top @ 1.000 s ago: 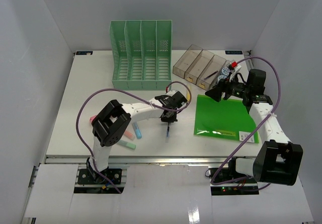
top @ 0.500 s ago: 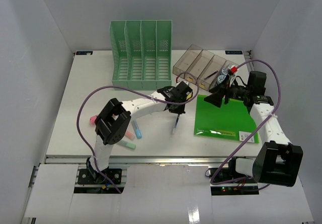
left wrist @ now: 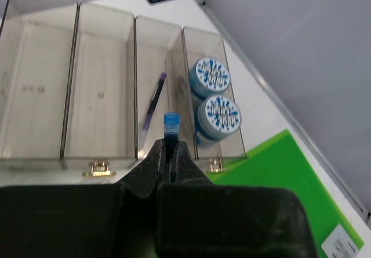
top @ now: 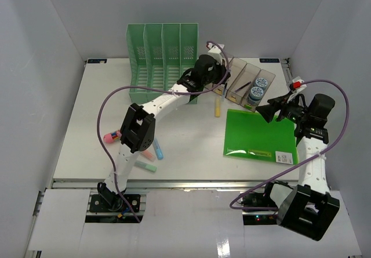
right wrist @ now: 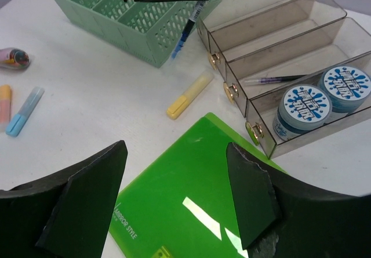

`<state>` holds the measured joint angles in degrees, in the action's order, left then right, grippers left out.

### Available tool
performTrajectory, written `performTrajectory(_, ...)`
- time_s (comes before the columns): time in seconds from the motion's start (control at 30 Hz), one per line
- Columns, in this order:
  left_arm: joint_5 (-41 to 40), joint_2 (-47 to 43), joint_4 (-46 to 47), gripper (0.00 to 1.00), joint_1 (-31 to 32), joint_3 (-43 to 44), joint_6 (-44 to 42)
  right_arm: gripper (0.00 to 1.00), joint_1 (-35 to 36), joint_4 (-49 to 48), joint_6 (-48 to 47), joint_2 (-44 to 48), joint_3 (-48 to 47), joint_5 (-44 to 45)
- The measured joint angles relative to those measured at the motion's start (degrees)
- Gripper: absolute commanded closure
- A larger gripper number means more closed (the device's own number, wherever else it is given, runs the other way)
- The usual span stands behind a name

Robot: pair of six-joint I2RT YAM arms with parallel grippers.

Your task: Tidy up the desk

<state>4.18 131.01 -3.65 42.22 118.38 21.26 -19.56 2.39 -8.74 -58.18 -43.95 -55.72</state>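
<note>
Left gripper (left wrist: 169,152) clamped tight on blue pen (left wrist: 171,122) — divider directly beneath, left of purple pen (left wrist: 154,101) and tins (left wrist: 211,75); released here, pen may glance off onto desk (top: 93,124).

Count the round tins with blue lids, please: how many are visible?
2. Both sit in the rightmost compartment of the clear organizer: the far tin and the near tin. None seems hidden.

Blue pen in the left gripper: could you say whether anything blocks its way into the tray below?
A divider beneath could. The blue-capped pen, held by the left gripper, hangs over the open smoky plastic organizer; a purple pen lies in a compartment farther right.
</note>
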Motion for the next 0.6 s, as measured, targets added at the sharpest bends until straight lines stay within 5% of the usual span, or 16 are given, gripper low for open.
performTrajectory(0.33,0.6,8.1,27.0,1.0,0.3,0.9,2.8,0.24,-3.3,-4.3,3.8,0.0,0.7,-2.9)
performTrajectory(0.6,-3.4,17.4,35.2,1.0,1.0,7.5,0.5,0.24,-4.1,-4.8,4.4,0.0,0.7,-4.2)
